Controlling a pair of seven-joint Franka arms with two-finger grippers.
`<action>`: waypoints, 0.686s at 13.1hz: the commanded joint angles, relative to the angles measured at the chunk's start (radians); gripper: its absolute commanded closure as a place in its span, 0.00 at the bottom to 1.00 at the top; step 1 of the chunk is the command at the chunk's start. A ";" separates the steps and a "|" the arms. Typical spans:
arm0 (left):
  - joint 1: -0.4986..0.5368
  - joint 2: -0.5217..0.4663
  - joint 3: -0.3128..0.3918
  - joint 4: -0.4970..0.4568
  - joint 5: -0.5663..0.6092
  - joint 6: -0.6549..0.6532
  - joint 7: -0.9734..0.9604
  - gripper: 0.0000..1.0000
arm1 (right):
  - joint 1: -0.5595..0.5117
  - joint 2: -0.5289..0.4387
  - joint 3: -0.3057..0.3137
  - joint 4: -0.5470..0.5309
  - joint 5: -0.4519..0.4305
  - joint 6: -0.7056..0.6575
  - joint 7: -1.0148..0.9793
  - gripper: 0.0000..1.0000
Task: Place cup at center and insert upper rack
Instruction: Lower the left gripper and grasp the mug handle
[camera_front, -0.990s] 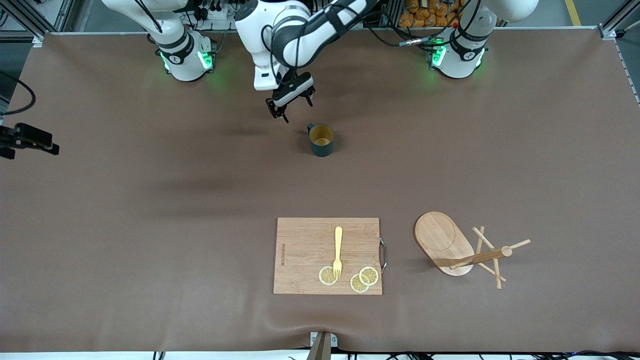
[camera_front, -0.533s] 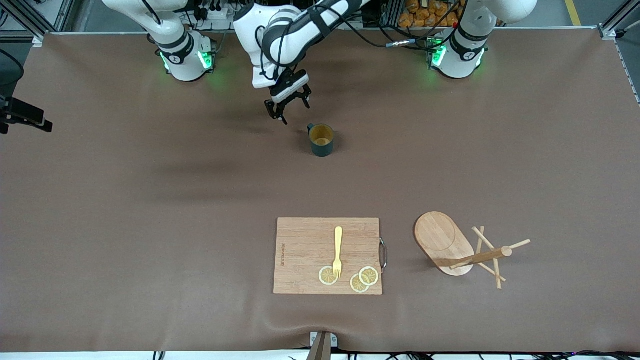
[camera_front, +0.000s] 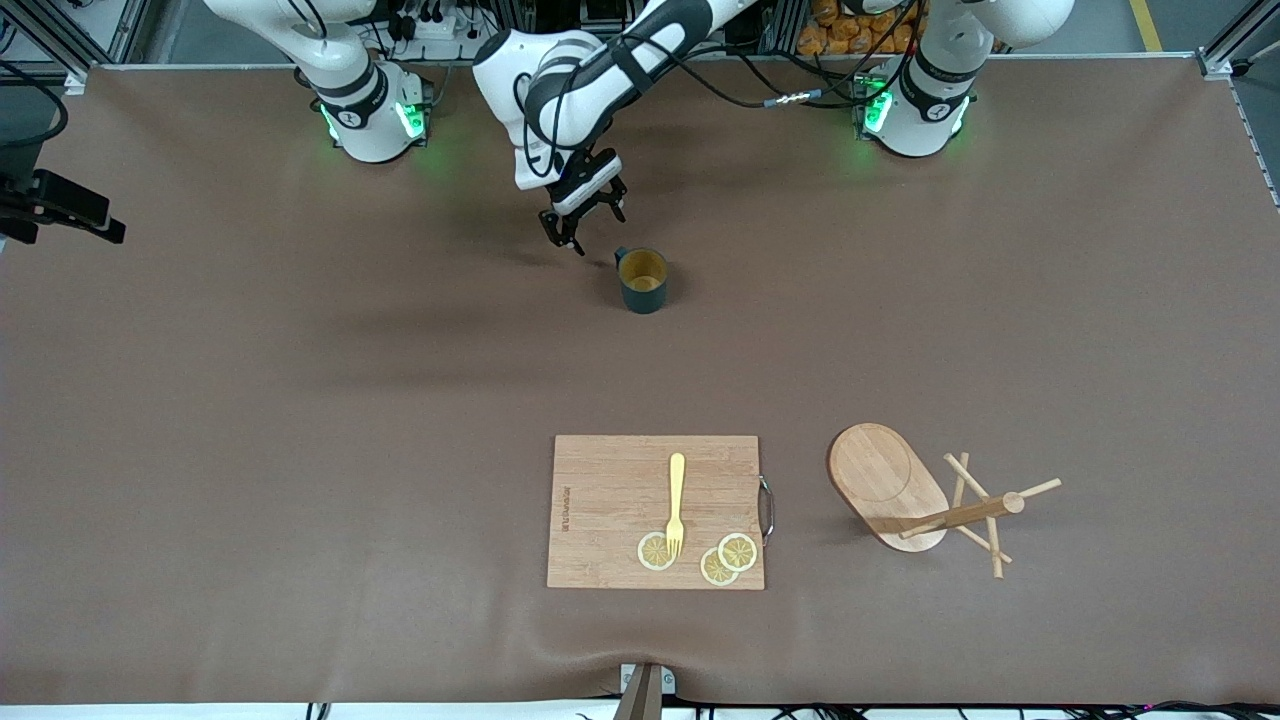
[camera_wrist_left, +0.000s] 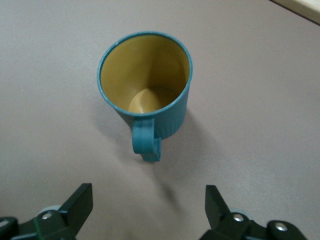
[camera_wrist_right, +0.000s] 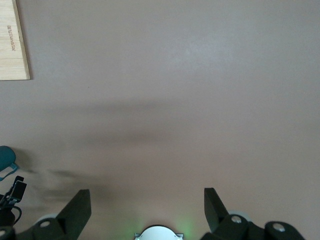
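Brown table (camera_front: 300, 450) fills the front view. Largest item on it is the rectangular wooden cutting board (camera_front: 610, 510), near the front camera's edge, carrying a yellow fork (camera_front: 676, 500) and 3 lemon slices (camera_front: 738, 551). Beside the board, toward the left arm's end of the table, the upper rack (camera_front: 905, 490) stands upright, oval base flat on the table, pole and pegs above it. The cup (camera_front: 642, 280) stands upright, well apart from the board and farther from the front camera, handle pointing toward the left gripper; yellowish inside is empty in the left wrist view (camera_wrist_left: 145, 87).

Left arm reaches across from its base; left gripper (camera_front: 583, 217) hangs low just beside the cup's handle, toward the right arm's end, jaws spread wide, nothing between them (camera_wrist_left: 145, 212). Right gripper (camera_wrist_right: 145, 212) waits up over bare table, jaws wide, holding nothing; board corner (camera_wrist_right: 14, 40) shows in its wrist view.
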 joint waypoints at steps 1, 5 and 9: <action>-0.015 0.024 0.012 0.024 0.040 -0.011 -0.022 0.10 | -0.014 -0.025 0.022 -0.052 -0.009 0.026 0.018 0.00; -0.019 0.053 0.018 0.024 0.058 -0.012 -0.032 0.10 | -0.014 -0.025 0.022 -0.047 -0.009 0.028 0.023 0.00; -0.021 0.059 0.026 0.024 0.098 -0.020 -0.030 0.10 | -0.020 -0.024 0.041 -0.043 -0.020 0.040 0.054 0.00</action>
